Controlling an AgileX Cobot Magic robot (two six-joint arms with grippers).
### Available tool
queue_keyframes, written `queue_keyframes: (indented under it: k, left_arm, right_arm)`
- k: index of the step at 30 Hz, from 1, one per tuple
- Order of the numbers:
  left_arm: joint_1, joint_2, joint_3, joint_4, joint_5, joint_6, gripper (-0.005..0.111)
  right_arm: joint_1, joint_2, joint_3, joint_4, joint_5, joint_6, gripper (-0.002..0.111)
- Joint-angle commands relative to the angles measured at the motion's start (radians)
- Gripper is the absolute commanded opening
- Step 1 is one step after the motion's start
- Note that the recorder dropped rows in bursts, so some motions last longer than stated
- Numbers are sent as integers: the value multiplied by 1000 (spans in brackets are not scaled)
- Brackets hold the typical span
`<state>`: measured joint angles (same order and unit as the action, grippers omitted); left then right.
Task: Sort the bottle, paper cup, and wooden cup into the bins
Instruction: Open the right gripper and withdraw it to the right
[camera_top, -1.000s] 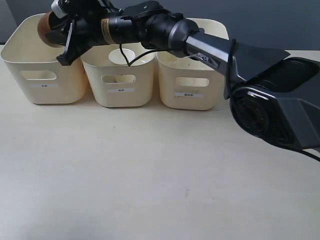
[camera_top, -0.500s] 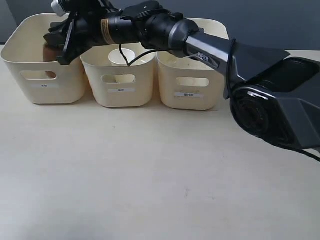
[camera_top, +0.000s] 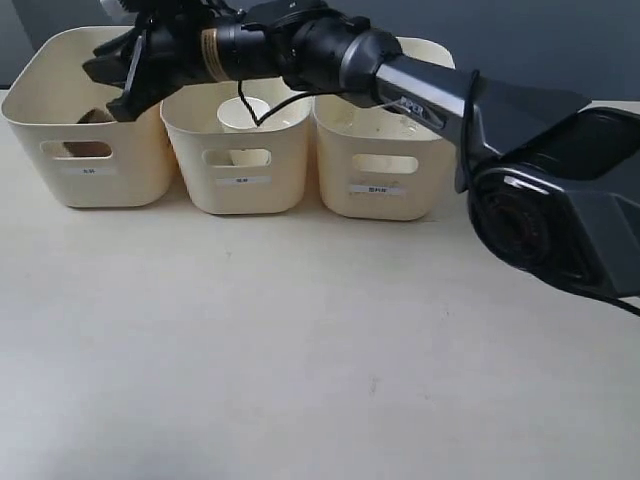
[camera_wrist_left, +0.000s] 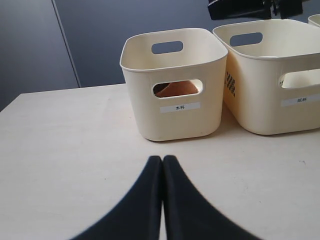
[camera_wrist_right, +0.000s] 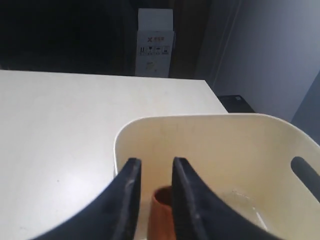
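Three cream bins stand in a row at the back. The wooden cup (camera_top: 88, 148) lies inside the left bin (camera_top: 40, 120) and shows through its handle cutout; the left wrist view has the wooden cup (camera_wrist_left: 175, 89) behind the same cutout of that bin (camera_wrist_left: 175, 125). My right gripper (camera_top: 105, 90) reaches across and hovers open over this bin, apart from the cup. In the right wrist view, the right gripper (camera_wrist_right: 156, 162) hangs above the wooden cup (camera_wrist_right: 161, 215). The paper cup (camera_top: 243, 112) stands upright in the middle bin (camera_top: 240, 195). The bottle is hidden. My left gripper (camera_wrist_left: 162, 159) is shut and empty.
The right bin (camera_top: 380, 205) stands beside the middle one. My right arm (camera_top: 400, 85) stretches over the middle and right bins from its base (camera_top: 560, 210) at the right. A cardboard box (camera_wrist_right: 155, 42) stands beyond the table's far edge.
The wooden cup left my right gripper and dropped into the left bin. The right gripper opened and rose slightly.
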<state>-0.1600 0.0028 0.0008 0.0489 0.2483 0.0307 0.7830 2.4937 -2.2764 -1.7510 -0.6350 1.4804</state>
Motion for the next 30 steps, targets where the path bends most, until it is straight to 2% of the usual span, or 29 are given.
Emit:
queue_keyframes:
  k: [1,3,7,12,15,22,30]
  left_arm:
    - [-3,-3,-1,-6,-10,-3,0]
    - [-3,-3,-1,-6,-10,-3,0]
    - [-3,-3,-1,-6,-10,-3,0]
    - [-3,-3,-1,-6,-10,-3,0]
    - [-3,-3,-1,-6,-10,-3,0]
    - [-3,-3,-1,-6,-10,-3,0]
    - [-3,-3,-1,-6,-10,-3,0]
  right_arm:
    - [-3,-75,0,7,-39,43,23]
    - [-3,-100,0,7,-43,60,21]
    - [-10,-143,2,7,-77,67,-1]
    - [-27,-208,69,7,-102,78,-1]
    - [-43,-274,183,7,-89,39,-1]
    - [-50,-523,645,7,178,-144,-1]
    - [-56,-847,1017,7,309,-189,-1]
